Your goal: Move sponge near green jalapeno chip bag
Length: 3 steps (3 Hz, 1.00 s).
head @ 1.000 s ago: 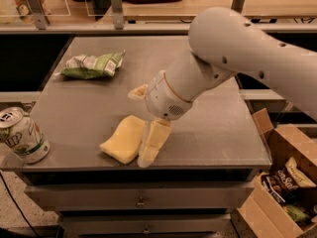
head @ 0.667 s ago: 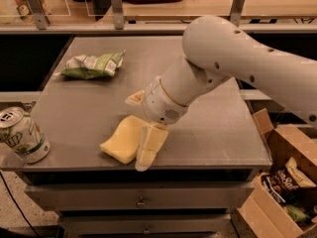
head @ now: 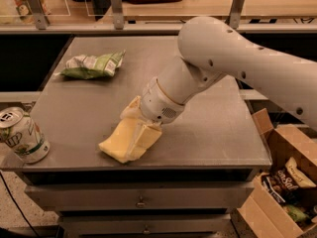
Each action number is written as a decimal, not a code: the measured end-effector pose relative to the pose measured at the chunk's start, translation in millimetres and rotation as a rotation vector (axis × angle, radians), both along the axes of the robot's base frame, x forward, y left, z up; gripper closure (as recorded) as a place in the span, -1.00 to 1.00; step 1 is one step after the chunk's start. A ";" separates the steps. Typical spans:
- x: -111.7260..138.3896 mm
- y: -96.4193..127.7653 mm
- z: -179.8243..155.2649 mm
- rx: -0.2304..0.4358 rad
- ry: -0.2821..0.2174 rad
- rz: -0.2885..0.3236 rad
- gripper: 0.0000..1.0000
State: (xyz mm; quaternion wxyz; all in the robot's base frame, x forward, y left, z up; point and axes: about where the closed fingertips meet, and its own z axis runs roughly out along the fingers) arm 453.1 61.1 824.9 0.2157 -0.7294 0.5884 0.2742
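The pale yellow sponge lies on the grey table near its front edge, left of centre. My gripper comes down from the white arm and sits on the sponge's right side, touching or overlapping it. The green jalapeno chip bag lies crumpled at the back left of the table, well apart from the sponge and the gripper.
A green-and-white soda can stands at the table's front left corner. An open cardboard box with snack packets sits on the floor to the right of the table. Drawers run under the table's front edge.
The arm has swung left and lowered, so the gripper moved from beside the sponge's right edge to over its right side. The sponge, bag and can have stayed in place.
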 end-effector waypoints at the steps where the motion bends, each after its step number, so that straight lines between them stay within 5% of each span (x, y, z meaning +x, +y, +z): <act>1: 1.8 -1.2 4.6 0.013 0.037 0.005 0.27; 2: 0.8 0.0 4.5 0.012 0.036 0.008 0.74; 3: 1.6 0.7 6.4 0.004 0.009 -0.011 1.00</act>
